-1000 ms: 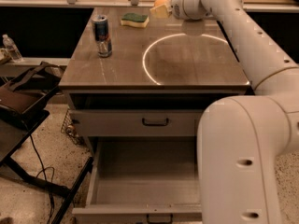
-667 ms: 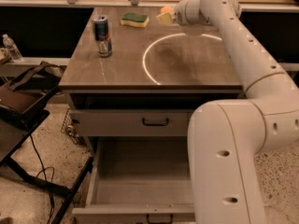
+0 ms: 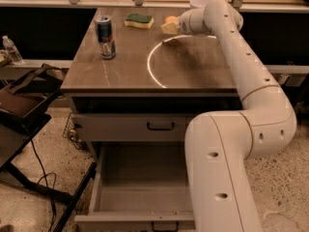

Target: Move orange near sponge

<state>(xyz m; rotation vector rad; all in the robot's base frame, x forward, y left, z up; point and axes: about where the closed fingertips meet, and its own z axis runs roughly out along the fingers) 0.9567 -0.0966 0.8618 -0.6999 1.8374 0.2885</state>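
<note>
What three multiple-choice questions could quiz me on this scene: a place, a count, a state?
1. Where is the sponge?
A. at the table's far edge
B. in a drawer
C. on the floor
2. How many cans stand on the table?
A. one
B. two
C. three
3. The lower drawer is:
A. shut
B. pulled open
C. missing
Answers: 1 A, it lies at the back, left of the gripper at the orange. 2 A, a single can stands at the left. 3 B, its inside shows.

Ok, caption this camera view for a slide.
Gripper at small round orange fruit, near green-topped yellow sponge, on brown table.
</note>
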